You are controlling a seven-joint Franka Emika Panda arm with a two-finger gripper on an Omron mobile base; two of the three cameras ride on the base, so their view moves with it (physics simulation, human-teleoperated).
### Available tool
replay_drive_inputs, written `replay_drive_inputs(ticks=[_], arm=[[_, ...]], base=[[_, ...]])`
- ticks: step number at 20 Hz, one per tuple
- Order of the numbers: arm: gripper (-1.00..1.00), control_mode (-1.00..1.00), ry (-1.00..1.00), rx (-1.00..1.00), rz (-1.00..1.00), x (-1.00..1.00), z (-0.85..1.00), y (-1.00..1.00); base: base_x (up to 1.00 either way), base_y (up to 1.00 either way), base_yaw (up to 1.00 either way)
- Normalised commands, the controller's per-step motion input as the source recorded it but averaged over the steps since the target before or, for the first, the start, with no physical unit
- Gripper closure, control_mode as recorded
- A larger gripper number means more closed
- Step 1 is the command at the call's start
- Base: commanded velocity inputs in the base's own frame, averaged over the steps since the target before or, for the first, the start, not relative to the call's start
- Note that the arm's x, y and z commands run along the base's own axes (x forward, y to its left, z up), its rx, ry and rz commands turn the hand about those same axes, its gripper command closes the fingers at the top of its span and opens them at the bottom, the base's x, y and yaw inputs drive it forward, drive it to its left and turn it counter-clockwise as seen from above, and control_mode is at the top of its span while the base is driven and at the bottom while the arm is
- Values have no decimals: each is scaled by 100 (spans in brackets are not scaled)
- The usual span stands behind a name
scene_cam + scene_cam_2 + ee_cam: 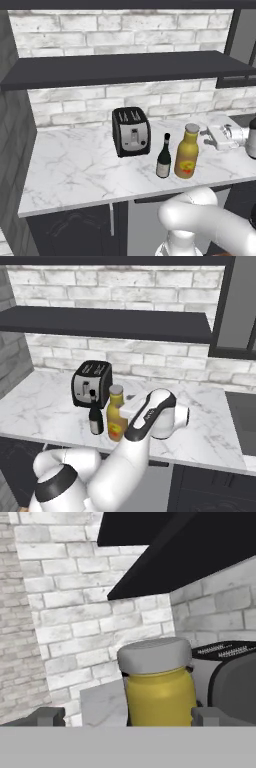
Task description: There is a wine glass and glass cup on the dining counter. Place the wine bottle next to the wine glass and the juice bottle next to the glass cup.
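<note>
Gripper (125, 716) spread wide, level with the juice bottle (159, 688), fingertips (48, 716) still short of its neck. Wine bottle (164, 157) just left of the juice bottle, toaster (131, 131) behind both.

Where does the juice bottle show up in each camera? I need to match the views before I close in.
Left base view: juice bottle right of centre, near the counter's front edge, right of the wine bottle.
Right base view: left of centre, partly behind the arm.
Hand view: bottom centre, cap and shoulder beyond the fingertips.
Shared landmark: the black toaster behind it.
</note>
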Motion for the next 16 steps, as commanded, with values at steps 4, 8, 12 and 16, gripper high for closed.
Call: replay_drive_inputs(ticks=[4,8,12,16], arm=[[-100,-100,0,0,-5,-4,0,24],[-100,-100,0,0,-6,6,0,10],[-100,-100,0,0,-6,6,0,0],[-100,-100,0,0,-8,17,0,0]], base=[[0,0,0],[0,0,0],[0,0,0],[0,0,0]])
